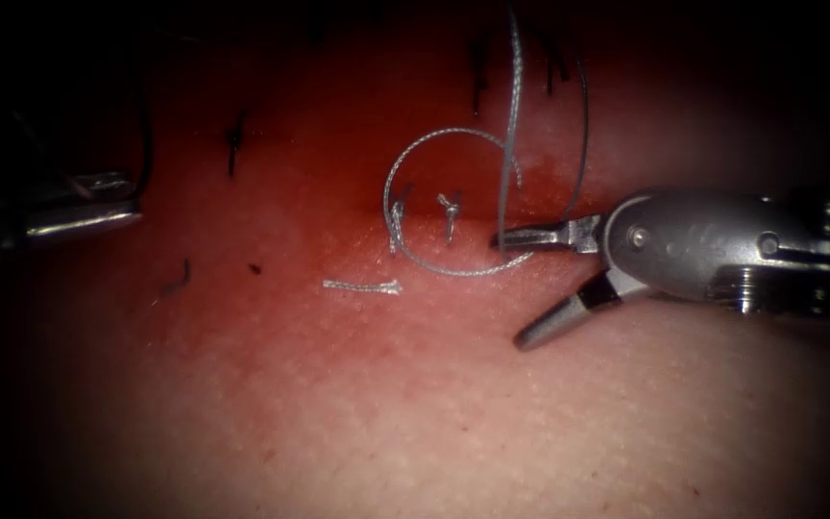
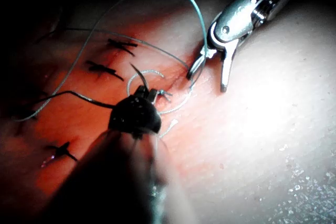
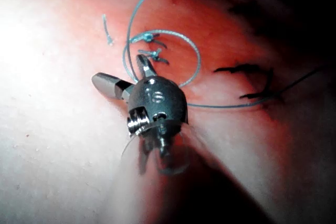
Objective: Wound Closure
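Endoscope: the right tool [image 1: 530, 288] gapes wide beside the thread [image 1: 453, 207] looped over the knots [image 1: 398, 213]; the left tool [image 1: 88, 207] waits far left. Left wrist: it seems to grip the needle [image 2: 140, 77]. Right wrist: an empty jaw could snag the loop [image 3: 178, 56].

Right tool [image 1: 528, 286]: grey metal clevis, round pivot screws, "16" stamped on it.

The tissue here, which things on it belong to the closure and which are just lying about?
In use: right tool, jaws open beside the thread loop; left tool holding the needle; knots; tissue.
Lying about: cut thread end; small dark thread snippets.
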`<state>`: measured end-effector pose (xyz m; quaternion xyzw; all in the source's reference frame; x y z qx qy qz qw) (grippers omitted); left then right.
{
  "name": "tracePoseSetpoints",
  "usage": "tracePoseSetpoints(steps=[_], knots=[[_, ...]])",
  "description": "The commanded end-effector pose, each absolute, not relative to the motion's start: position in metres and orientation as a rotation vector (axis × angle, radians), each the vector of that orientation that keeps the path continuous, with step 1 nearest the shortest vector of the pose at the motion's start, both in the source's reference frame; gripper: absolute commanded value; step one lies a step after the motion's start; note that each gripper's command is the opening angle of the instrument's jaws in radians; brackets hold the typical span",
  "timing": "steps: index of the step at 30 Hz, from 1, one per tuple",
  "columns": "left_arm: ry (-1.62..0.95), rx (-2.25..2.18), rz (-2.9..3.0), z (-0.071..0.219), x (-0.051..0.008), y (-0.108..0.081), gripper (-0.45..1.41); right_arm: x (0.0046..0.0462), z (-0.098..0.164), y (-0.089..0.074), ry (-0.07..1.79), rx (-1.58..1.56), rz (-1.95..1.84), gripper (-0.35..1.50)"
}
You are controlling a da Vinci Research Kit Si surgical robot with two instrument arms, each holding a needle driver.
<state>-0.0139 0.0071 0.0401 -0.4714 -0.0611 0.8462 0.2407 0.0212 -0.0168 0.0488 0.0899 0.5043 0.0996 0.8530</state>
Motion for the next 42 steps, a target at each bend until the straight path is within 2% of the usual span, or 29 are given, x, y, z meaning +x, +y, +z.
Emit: tracePoseSetpoints(steps=[1,3,4,6,7,13,25,30,31,32,34,36,42], knots=[[-0.165,-1.292,2.315,0.041,-0.0146,0.008,-0.45,0.0221,0.05,-0.016,1.062,0.184,0.206,1.34],[-0.163,-1.291,2.315,0.041,-0.0146,0.008,-0.45,0.022,0.051,-0.016,1.056,0.179,0.198,1.15],[-0.162,-1.291,2.315,0.041,-0.0147,0.008,-0.45,0.022,0.051,-0.016,1.044,0.185,0.2,0.83],[-0.161,-1.291,2.315,0.041,-0.0147,0.008,-0.45,0.0217,0.05,-0.017,1.03,0.201,0.209,-0.16],[-0.16,-1.29,2.315,0.041,-0.0147,0.008,-0.45,0.0213,0.05,-0.017,0.999,0.189,0.267,-0.35],[-0.159,-1.289,2.316,0.041,-0.0147,0.007,-0.45,0.0206,0.045,-0.017,0.989,0.221,0.343,-0.35],[-0.155,-1.285,2.316,0.041,-0.0148,0.007,-0.45,0.0264,0.034,-0.023,1.067,0.374,0.311,-0.35],[-0.155,-1.284,2.316,0.041,-0.0148,0.007,-0.45,0.0275,0.032,-0.024,1.09,0.369,0.278,-0.35],[-0.155,-1.284,2.316,0.041,-0.0148,0.007,-0.45,0.0274,0.033,-0.023,1.096,0.351,0.249,0.02],[-0.155,-1.284,2.316,0.041,-0.0148,0.007,-0.45,0.0269,0.034,-0.022,1.116,0.315,0.222,0.79],[-0.154,-1.284,2.316,0.041,-0.0147,0.007,-0.45,0.0259,0.035,-0.021,1.151,0.28,0.214,1.15],[-0.155,-1.283,2.317,0.041,-0.0147,0.008,-0.45,0.0235,0.037,-0.019,1.178,0.26,0.242,1.23],[-0.152,-1.283,2.318,0.042,-0.0144,0.008,-0.45,0.0206,0.043,-0.016,1.165,0.223,0.242,1.2]])
